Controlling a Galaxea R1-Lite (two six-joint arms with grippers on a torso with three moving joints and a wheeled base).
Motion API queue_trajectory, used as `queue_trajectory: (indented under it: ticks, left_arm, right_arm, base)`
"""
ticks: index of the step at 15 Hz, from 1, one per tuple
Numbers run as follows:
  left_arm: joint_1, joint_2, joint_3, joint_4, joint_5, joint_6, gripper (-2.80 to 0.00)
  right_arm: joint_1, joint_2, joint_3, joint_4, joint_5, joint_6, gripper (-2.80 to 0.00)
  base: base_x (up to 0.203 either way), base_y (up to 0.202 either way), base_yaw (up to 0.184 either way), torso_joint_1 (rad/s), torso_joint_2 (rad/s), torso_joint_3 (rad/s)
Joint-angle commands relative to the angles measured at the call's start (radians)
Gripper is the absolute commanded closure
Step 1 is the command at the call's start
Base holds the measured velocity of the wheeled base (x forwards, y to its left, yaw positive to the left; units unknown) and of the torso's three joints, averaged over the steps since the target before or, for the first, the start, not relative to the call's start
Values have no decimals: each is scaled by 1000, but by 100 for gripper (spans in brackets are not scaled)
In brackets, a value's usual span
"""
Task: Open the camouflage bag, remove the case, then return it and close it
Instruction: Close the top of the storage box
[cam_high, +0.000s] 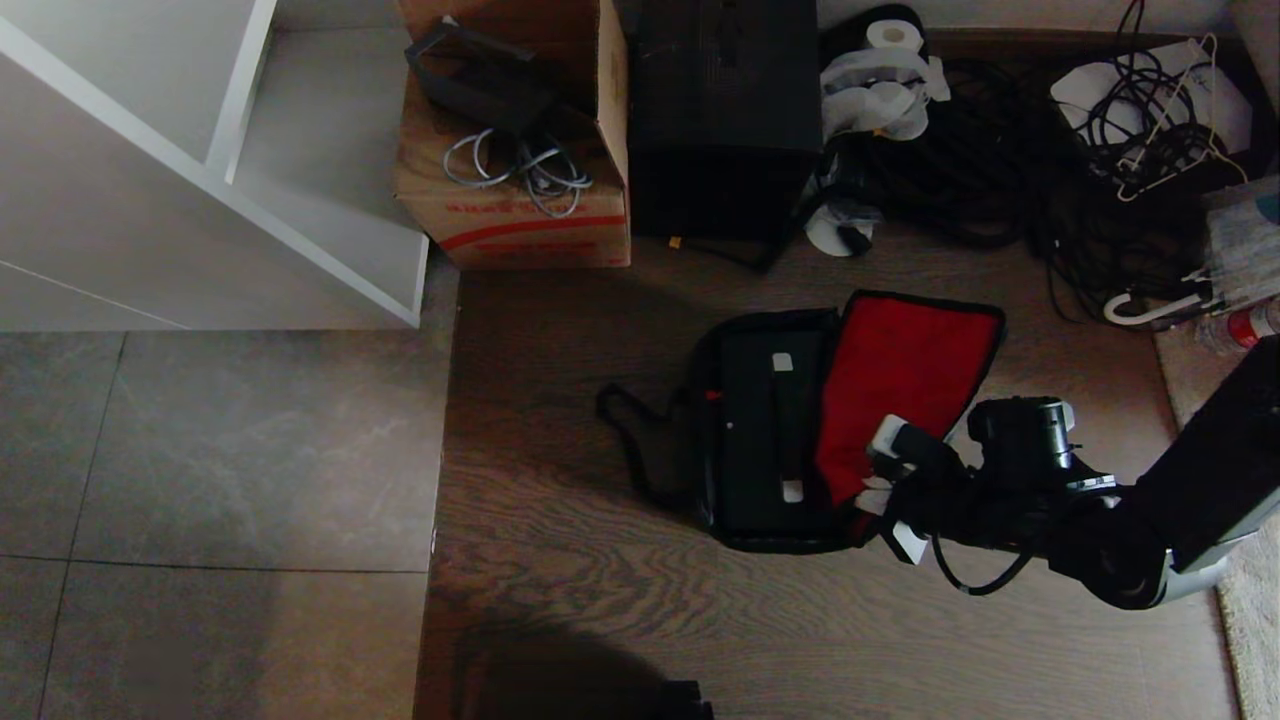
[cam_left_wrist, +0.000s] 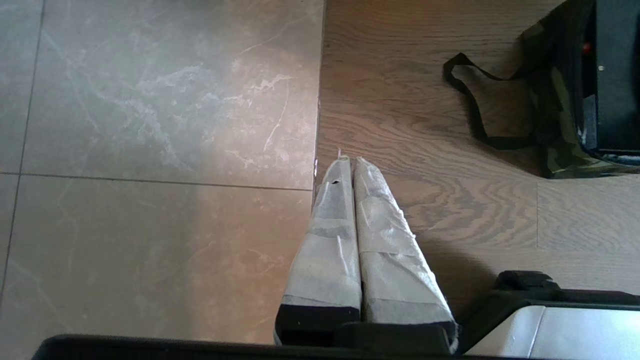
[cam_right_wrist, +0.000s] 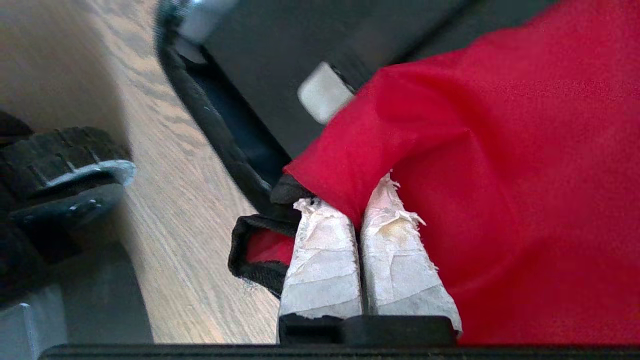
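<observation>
**Camouflage bag open on floor, lid held by right gripper**

Camouflage bag (cam_high: 770, 440) lies on the wood floor, its red-lined lid (cam_high: 905, 375) folded back to the right. The black case (cam_high: 765, 440) sits inside the bag, handle (cam_high: 785, 430) up. The right gripper (cam_high: 880, 480) is at the lid's near edge, jaws closed on the red lining. The left gripper (cam_left_wrist: 352, 165) hangs over the floor well apart from the bag, jaws closed on nothing. A cardboard box (cam_high: 520, 215) stands beyond.
</observation>
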Motion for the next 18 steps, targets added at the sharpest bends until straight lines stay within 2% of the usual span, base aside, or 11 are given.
queue_trajectory:
  ticks: [1, 9, 13, 14, 18]
  left_arm:
    - [0, 0, 0, -1, 0, 0, 0]
    - [0, 0, 0, -1, 0, 0, 0]
    - [0, 0, 0, -1, 0, 0, 0]
    - [0, 0, 0, 1, 0, 0, 0]
    - [0, 0, 0, 1, 0, 0, 0]
  right_arm:
    - [14, 13, -7, 3, 4, 6, 0]
    - [72, 9, -50, 5, 0, 97, 0]
    - [73, 18, -33, 16, -2, 91, 0]
    - [73, 21, -33, 21, -2, 84, -280]
    - [85, 29, -39, 23, -4, 90, -280]
  base:
    - [0, 0, 0, 0, 0, 0]
    - [0, 0, 0, 0, 0, 0]
    - [0, 0, 0, 0, 0, 0]
    - [0, 0, 0, 0, 0, 0]
    - [0, 0, 0, 0, 0, 0]
